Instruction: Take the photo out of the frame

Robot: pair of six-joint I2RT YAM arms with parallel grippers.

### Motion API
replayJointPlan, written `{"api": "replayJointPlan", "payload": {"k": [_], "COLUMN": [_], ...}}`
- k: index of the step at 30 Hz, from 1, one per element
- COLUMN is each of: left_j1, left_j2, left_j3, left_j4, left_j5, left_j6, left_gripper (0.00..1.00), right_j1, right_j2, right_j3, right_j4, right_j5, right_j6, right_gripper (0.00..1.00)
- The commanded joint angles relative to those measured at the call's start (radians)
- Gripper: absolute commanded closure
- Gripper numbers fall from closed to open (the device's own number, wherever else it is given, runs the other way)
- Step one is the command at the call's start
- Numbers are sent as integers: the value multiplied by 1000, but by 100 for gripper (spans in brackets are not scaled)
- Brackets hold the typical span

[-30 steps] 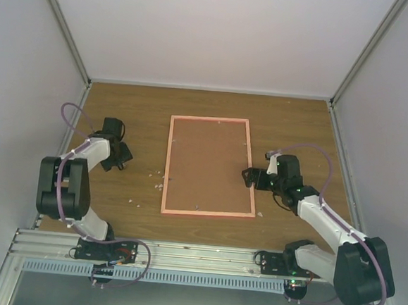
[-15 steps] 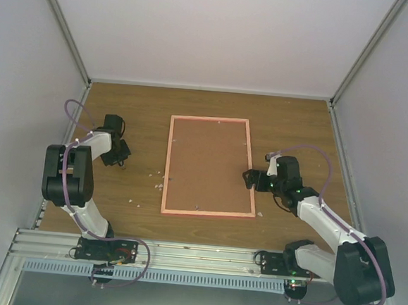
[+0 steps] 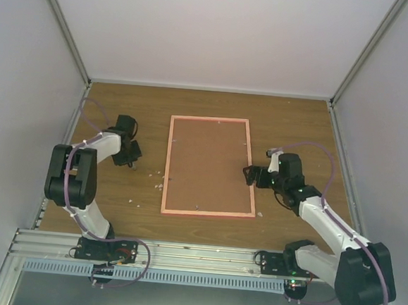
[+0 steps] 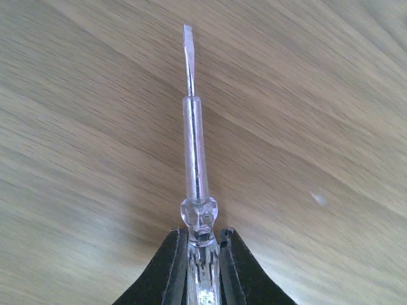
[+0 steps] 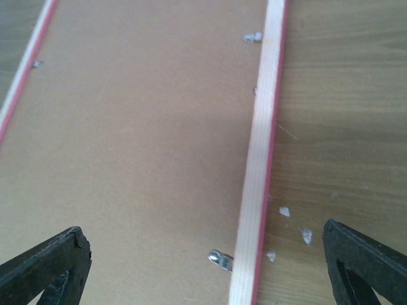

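Note:
The frame (image 3: pixel 167 164) lies face down mid-table, its brown backing board (image 3: pixel 208 165) up inside a pale pink rim. The photo is hidden beneath that board. To the frame's left, my left gripper (image 3: pixel 134 155) is shut on the clear handle of a flat-blade screwdriver (image 4: pixel 194 140), whose blade points out over bare wood. In the left wrist view the gripper (image 4: pixel 202 234) clamps the handle from both sides. My right gripper (image 3: pixel 249 174) stands open at the frame's right edge, and in its wrist view the gripper (image 5: pixel 203 244) straddles the rim (image 5: pixel 262 152) near a small metal tab (image 5: pixel 220 259).
Small white flecks (image 3: pixel 160 184) lie on the wood beside the frame's lower left edge. More flecks (image 5: pixel 285 211) lie just outside its right rim. Grey walls close in the table on three sides.
My left gripper has closed on the screwdriver and shifted right, nearer the frame. The right gripper has stayed at the frame's right edge, still open.

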State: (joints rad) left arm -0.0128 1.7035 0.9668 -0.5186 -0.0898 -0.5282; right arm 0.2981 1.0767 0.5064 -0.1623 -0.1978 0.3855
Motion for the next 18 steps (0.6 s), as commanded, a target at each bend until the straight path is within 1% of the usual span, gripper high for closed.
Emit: {"api": "replayJointPlan", "payload": {"k": [1,7,13,18], "left_j1": [-99,-263,-447,-572], "left_j2": [-60,-139,-218,-269], "left_j3": [55,105,110,99], "left_j4": [-41,-59,9,81], "left_j5": [-3,-12,86,185], "left_j6": [29,93,209,286], "left_gripper": [100,100,100,100], "right_j1": [14,22,31,43], "right_j2": [-24,-6,42,59], "right_j3": [49,78,107,106], "right_j4": [9,78,156,260], "right_j5": [-66,-165,-296,-351], "right_j6": [-27,-7,35,105], "right_gripper": [1,3,6,10]}}
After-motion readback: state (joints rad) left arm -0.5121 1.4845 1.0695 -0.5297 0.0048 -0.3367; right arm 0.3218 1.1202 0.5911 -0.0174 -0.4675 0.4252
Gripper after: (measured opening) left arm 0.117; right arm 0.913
